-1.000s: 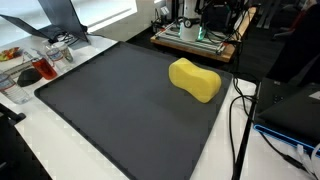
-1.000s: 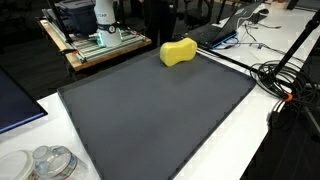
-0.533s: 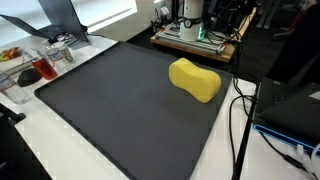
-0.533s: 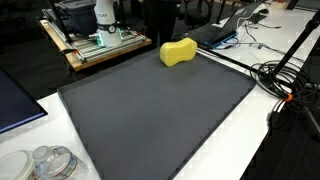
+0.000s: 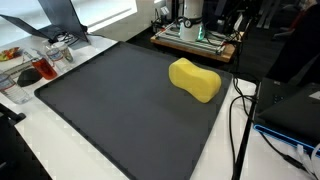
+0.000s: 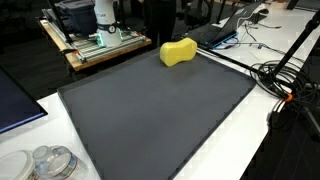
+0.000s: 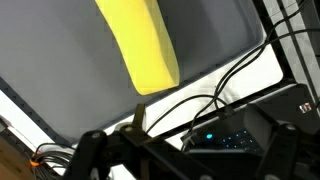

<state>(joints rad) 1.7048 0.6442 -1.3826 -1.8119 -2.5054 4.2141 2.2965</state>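
Yellow sponge [image 5: 194, 79] is just lying on the dark mat [image 5: 110, 110] near its edge, by the cables [image 7: 215, 85]. From the wrist view, the pincer [image 7: 185, 160] is spread wide, well clear of it.

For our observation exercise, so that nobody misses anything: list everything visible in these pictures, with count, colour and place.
sponge: 1, yellow, on the mat near one edge
mat: 1, dark grey, covering most of the table
table: 1, white, under the mat
cables: several, mostly black, on the table beside the mat
jars: count unclear, clear, at a table corner
laptop: 1, dark, past the sponge
stand: 1, wooden, beyond the mat
arm base: 1, white, on the stand
gripper: 1, dark, open and empty, at the bottom of the wrist view, apart from the sponge
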